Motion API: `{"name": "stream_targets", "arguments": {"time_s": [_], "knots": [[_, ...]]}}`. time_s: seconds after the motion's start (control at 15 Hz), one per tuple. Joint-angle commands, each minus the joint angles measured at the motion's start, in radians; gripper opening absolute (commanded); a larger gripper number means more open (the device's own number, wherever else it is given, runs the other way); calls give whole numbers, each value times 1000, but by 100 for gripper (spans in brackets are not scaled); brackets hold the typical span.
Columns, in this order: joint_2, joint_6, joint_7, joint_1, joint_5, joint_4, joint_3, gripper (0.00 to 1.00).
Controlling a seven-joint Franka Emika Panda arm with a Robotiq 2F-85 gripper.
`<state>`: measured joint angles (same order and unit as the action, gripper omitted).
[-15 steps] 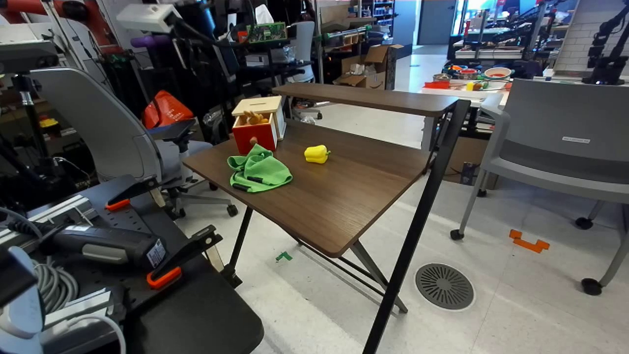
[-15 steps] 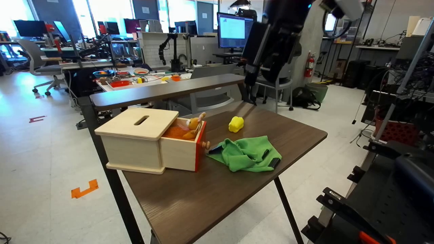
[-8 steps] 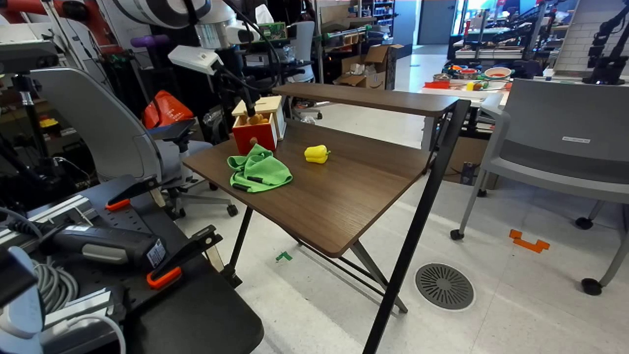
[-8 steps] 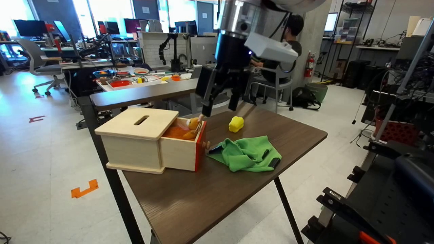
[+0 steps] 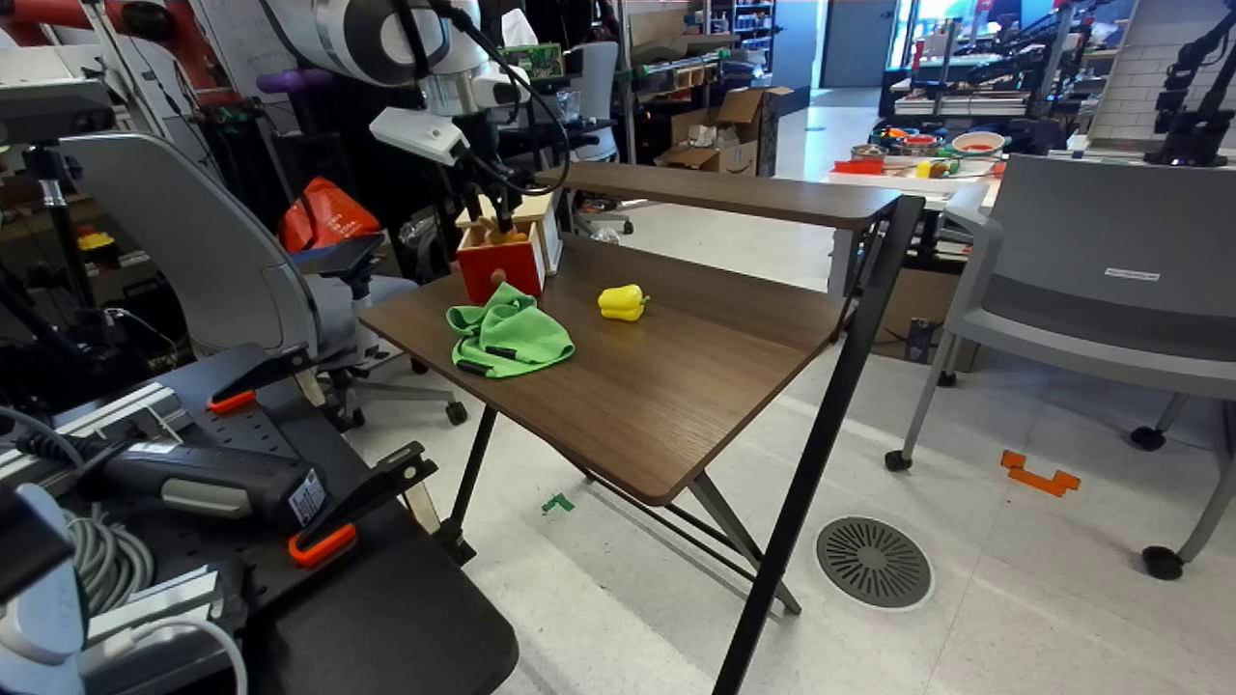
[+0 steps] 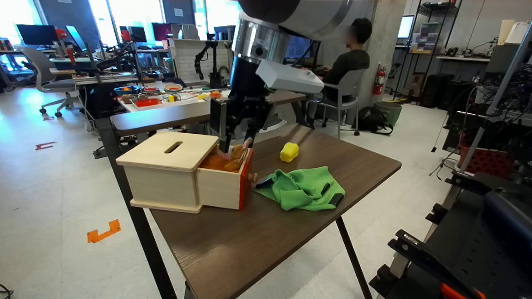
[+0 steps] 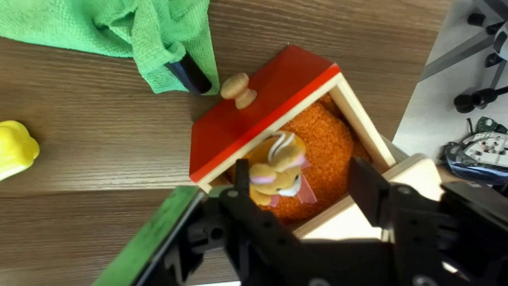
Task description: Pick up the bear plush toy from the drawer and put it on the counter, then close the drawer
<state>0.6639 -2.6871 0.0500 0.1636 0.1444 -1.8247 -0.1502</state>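
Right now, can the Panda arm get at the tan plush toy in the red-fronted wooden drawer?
Probably yes: the drawer stands open, and in the wrist view the toy's head shows between the parted black fingers. The drawer walls may crowd them, though.

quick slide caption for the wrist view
Open end effector at the pulled-out drawer with the plush toy inside; green cloth and yellow pepper nearby.

Site note: robotics lab, open-plan, office-like.
You have a red robot arm [image 5: 176, 31] in the background of an exterior view, and a black robot arm [image 6: 214, 66] in both exterior views. You also see desk monitors [image 6: 36, 34], a wire shelving rack [image 6: 440, 9], a fire extinguisher [image 6: 379, 82], orange floor tape [image 6: 114, 227], wheeled office chairs [image 5: 203, 236], a seated person [image 6: 349, 66].
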Motion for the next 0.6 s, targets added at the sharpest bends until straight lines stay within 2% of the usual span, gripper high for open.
{"name": "stream_targets", "arguments": {"time_s": [0.0, 0.27, 0.33, 0.53], "knots": [[36, 35, -27, 0, -22, 70, -1, 34], [29, 33, -38, -7, -19, 76, 7, 5], [23, 32, -42, -10, -18, 75, 10, 1], [-7, 28, -51, -22, -12, 61, 14, 2]]}}
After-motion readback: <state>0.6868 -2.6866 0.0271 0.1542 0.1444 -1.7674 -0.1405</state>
